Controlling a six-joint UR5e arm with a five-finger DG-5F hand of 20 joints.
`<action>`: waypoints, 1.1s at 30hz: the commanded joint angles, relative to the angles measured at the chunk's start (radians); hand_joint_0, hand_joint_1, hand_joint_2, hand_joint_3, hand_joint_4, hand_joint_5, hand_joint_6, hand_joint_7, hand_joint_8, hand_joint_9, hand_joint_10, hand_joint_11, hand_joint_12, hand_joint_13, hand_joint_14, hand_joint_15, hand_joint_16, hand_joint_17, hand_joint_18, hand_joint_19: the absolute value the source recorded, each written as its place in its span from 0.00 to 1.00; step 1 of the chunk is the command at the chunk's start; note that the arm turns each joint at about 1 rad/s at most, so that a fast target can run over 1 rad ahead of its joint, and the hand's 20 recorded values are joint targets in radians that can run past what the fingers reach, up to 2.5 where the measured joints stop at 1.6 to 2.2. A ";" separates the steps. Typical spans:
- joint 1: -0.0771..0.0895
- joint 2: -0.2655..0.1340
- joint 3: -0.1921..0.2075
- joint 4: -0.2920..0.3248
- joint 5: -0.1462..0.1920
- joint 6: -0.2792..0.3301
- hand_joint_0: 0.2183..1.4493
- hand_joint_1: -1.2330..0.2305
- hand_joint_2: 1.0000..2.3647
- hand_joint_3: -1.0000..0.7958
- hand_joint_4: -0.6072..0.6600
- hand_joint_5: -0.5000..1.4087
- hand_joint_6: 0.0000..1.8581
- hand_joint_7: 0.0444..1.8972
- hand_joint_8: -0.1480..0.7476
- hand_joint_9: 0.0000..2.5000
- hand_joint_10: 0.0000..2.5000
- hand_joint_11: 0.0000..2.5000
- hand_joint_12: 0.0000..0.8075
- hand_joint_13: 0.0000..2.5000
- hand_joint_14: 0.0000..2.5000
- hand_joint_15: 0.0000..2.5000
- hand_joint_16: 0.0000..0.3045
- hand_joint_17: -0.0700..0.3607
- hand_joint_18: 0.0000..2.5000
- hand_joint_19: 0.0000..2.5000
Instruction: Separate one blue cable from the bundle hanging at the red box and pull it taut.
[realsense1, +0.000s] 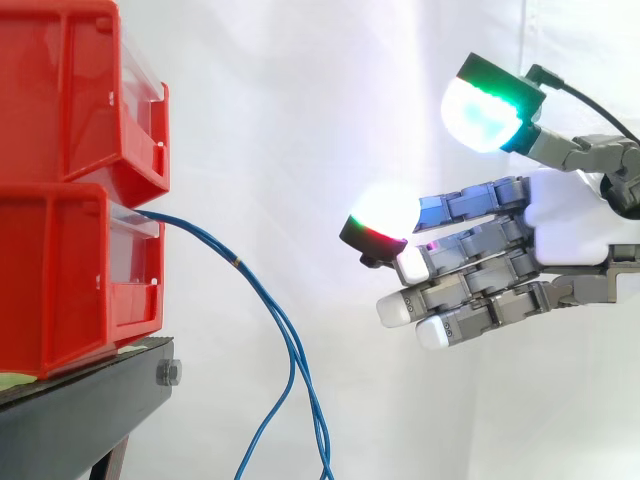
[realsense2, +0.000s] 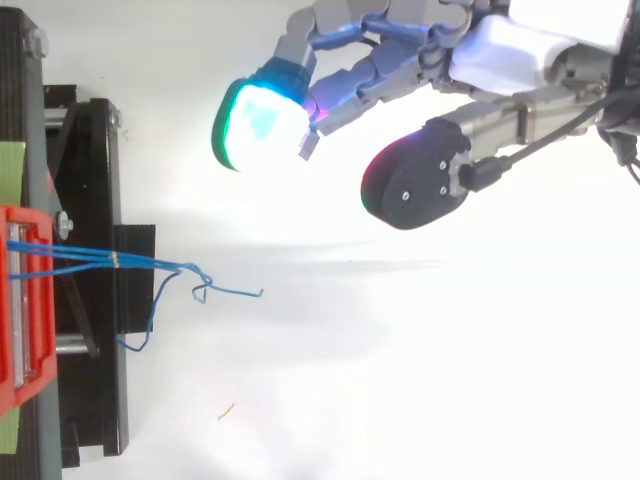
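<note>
A bundle of thin blue cables (realsense1: 262, 300) comes out of the lower red box (realsense1: 80, 275) and hangs down past the stand's edge. From above, the blue cables (realsense2: 120, 260) run right from the red box (realsense2: 22, 300) and end in loose curls. My hand (realsense1: 565, 235) is to the right of the cables, well apart from them, with fingers stretched toward the box and the thumb raised above. It is open and holds nothing. In the top view the hand (realsense2: 500, 50) is in the upper right, away from the cable ends.
A second red box (realsense1: 80, 95) is stacked on the lower one. Both rest on the black stand (realsense1: 80, 420). A white curtain is behind, and a white floor lies under the cables.
</note>
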 joint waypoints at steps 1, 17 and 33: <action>0.011 0.000 -0.001 -0.002 0.019 -0.014 0.28 0.40 0.00 0.28 0.69 0.15 0.27 0.49 0.57 0.21 0.00 0.24 0.54 0.17 0.00 0.09 0.19 0.47 0.25 0.10; 0.032 -0.115 0.093 -0.011 0.046 0.021 0.28 0.40 0.00 0.28 0.69 0.14 0.27 0.50 0.57 0.21 0.00 0.24 0.54 0.17 0.00 0.09 0.20 0.47 0.25 0.10; 0.035 -0.218 0.147 0.035 0.031 0.032 0.28 0.40 0.00 0.28 0.69 0.15 0.27 0.49 0.57 0.21 0.00 0.24 0.54 0.17 0.00 0.09 0.20 0.47 0.25 0.10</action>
